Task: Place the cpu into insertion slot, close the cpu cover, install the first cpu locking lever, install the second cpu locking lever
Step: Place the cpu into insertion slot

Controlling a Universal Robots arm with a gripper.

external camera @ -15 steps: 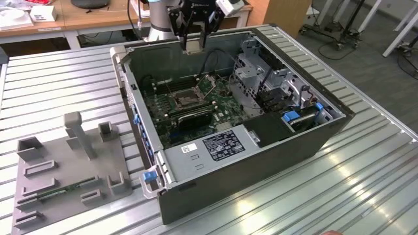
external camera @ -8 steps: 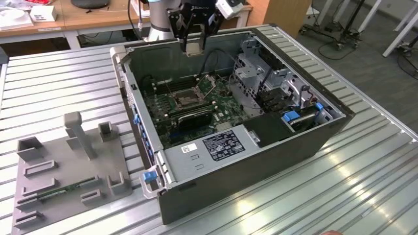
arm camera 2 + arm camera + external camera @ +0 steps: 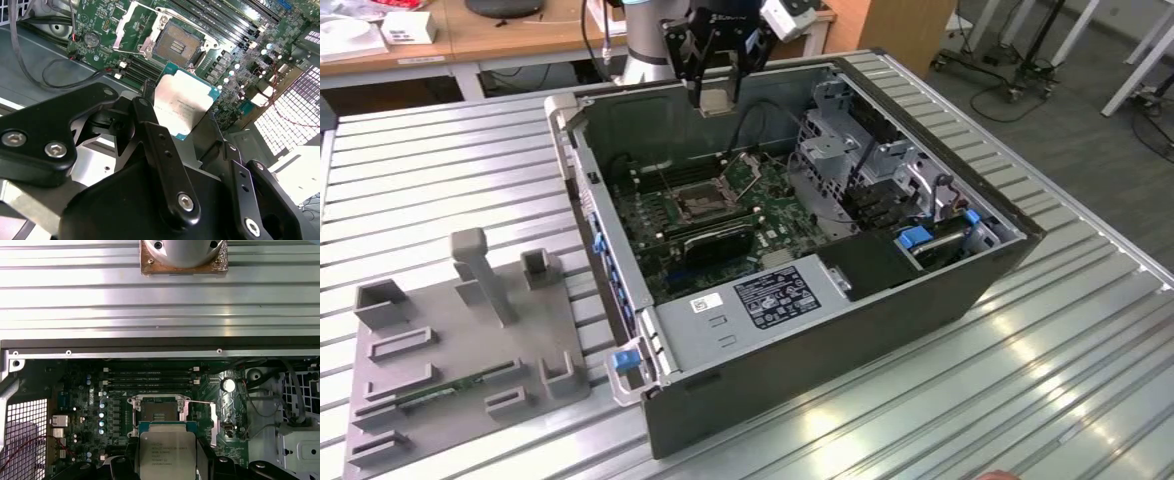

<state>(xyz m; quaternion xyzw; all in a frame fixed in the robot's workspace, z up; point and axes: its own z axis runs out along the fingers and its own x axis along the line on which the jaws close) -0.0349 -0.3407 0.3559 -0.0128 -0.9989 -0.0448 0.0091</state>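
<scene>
Counter [image 3: 1067,380] carries an open computer case [image 3: 854,330]. Tool [image 3: 716,80] hangs over the case's upper interior, clamped on two opposite edges of the cpu [image 3: 182,102]. Insertion slot [image 3: 179,45] lies bare on the motherboard [image 3: 767,215], pin grid exposed. The cpu cover [image 3: 121,25] is swung up beside it. The cpu is held above the slot, well apart.

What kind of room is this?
Probably a robot lab or workshop: an open black computer case lies on a ribbed metal table, black robot fingers hold a small silver square cpu, and wooden desks stand behind.
</scene>
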